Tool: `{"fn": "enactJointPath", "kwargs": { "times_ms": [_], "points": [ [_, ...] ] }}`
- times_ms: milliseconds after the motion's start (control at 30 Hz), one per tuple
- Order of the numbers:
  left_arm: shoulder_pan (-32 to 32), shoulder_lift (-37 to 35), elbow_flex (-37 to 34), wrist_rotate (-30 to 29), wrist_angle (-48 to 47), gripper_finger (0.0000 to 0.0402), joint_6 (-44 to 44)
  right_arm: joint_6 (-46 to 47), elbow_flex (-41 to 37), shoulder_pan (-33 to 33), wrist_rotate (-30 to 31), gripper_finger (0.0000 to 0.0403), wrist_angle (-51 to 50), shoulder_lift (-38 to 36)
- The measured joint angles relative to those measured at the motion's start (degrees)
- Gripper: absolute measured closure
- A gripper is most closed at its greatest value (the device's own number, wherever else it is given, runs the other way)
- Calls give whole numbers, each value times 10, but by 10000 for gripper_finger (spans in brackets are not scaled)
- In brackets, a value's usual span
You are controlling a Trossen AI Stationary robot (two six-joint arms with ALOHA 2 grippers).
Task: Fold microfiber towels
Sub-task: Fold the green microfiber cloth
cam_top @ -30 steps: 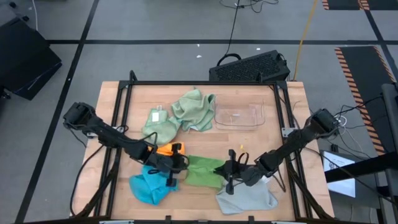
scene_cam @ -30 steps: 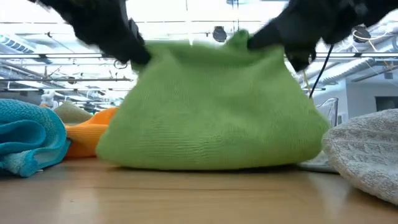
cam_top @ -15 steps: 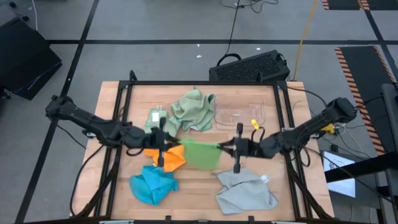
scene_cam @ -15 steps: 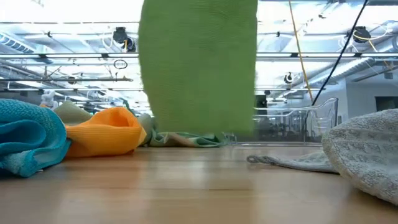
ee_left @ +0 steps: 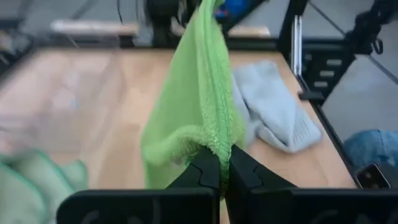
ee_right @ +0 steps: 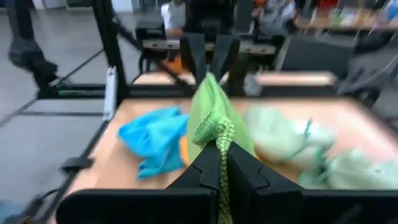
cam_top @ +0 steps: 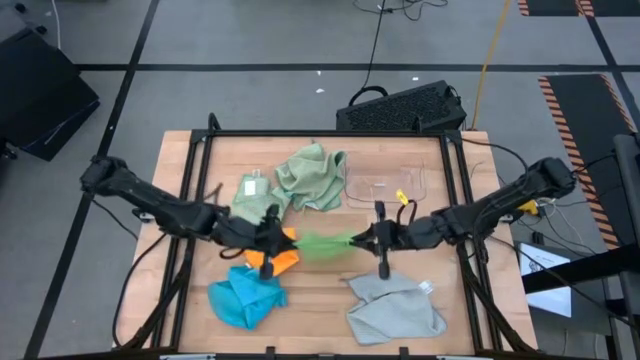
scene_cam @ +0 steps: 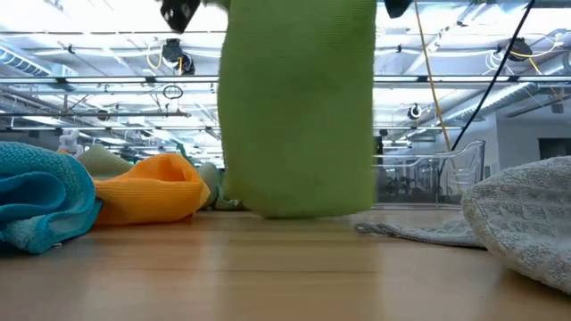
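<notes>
The bright green towel [cam_top: 322, 245] hangs stretched between my two grippers above the middle of the table; in the low view [scene_cam: 299, 107] it hangs as a flat sheet with its lower edge just above the wood. My left gripper [cam_top: 275, 240] is shut on its left end, my right gripper [cam_top: 365, 240] on its right end. The orange towel [cam_top: 282, 257] lies under the left gripper, the blue towel [cam_top: 245, 298] at the near left, the grey towel [cam_top: 397, 308] at the near right. Two sage towels [cam_top: 310, 178] [cam_top: 255, 205] lie farther back. My left gripper pinches the green towel's upper edge at one corner [ee_left: 217, 142] between its two fingers, coming level from the table's left. The cloth runs taut from there to the other gripper and hangs below. My right gripper pinches the opposite upper corner [ee_right: 217, 134] between its two fingers, coming level from the table's right. The towel is lifted clear and hangs below the hold.
A clear shallow plastic tray [cam_top: 385, 185] stands at the far right of the table. A black box [cam_top: 400, 108] sits beyond the far edge. Bare wood lies between the blue and grey towels at the near edge.
Both grippers have risen from the near middle with the green towel and gone toward the table's far edge, moving apart. The towel has gone from a bunched heap on the table to a flat hanging sheet, drawn taut along its top; in the last half second it has sunk a little.
</notes>
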Motion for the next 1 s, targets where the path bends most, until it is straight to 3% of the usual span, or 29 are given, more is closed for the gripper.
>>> {"fn": "enactJointPath", "kwargs": {
  "times_ms": [333,567,800,1000],
  "points": [
    [-71,97,0,2,55,398,-71,143,0,69,-15,399,16,103],
    [-107,123,0,3,59,398,-126,162,0,89,-16,399,101,179],
    [-138,138,0,0,67,398,-158,201,0,114,-15,399,145,205],
    [-137,141,0,-53,81,398,-159,173,0,117,18,399,140,205]
  ]
}}
